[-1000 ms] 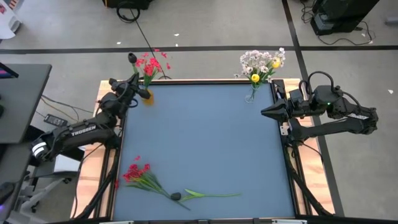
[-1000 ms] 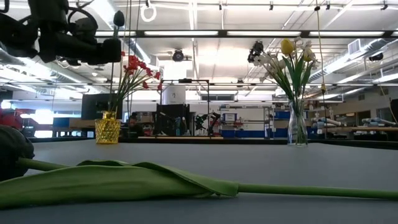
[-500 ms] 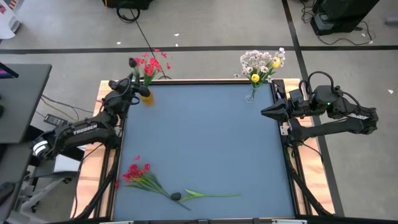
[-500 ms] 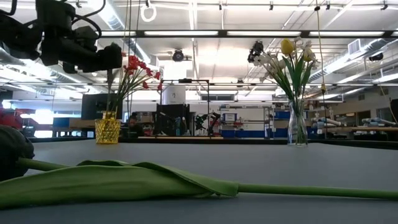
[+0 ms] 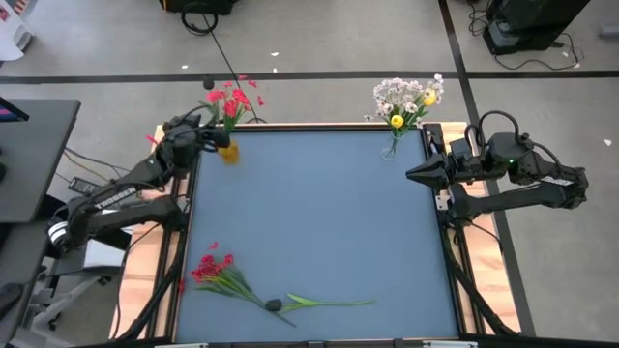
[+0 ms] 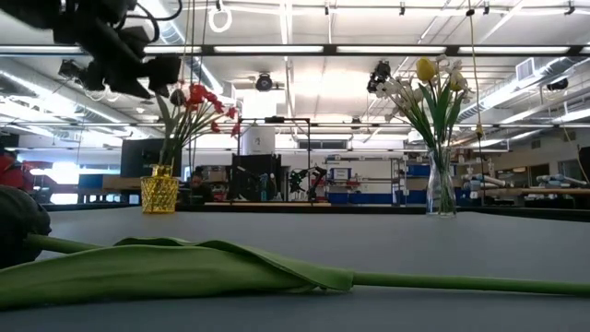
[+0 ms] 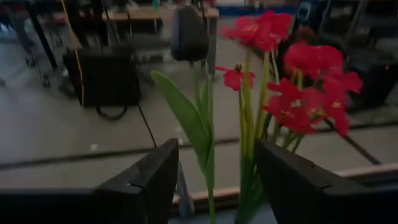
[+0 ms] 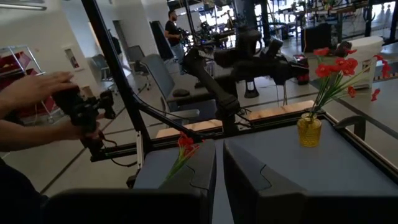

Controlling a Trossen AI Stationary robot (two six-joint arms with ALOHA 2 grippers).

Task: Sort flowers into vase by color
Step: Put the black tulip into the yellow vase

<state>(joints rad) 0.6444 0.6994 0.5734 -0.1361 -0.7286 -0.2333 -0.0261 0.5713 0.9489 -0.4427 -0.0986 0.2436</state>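
Note:
A yellow vase (image 5: 228,151) stands at the table's far left corner, holding red blossoms (image 5: 232,99) and a dark-bloomed stem (image 7: 188,31). My left gripper (image 5: 198,137) is open just left of the vase. The stem (image 7: 208,186) stands in the gap between its fingers, clear of both. A glass vase (image 5: 392,147) at the far right holds white and yellow flowers (image 5: 408,97). A red spray (image 5: 215,271) and a dark-bloomed stem with a green leaf (image 5: 309,303) lie flat near the table's near edge. My right gripper (image 5: 411,174) is shut at the right edge.
In the low view the lying dark bloom (image 6: 18,226) and its leaf (image 6: 184,267) fill the foreground. A person's hands (image 8: 37,93) hold a device beyond the table's near side. The blue tabletop (image 5: 319,213) lies between the vases and the lying flowers.
My left gripper has stayed by the yellow vase and has tipped. The dark-bloomed stem stays in the vase among the red blossoms, its bloom lower in the low view than a second ago.

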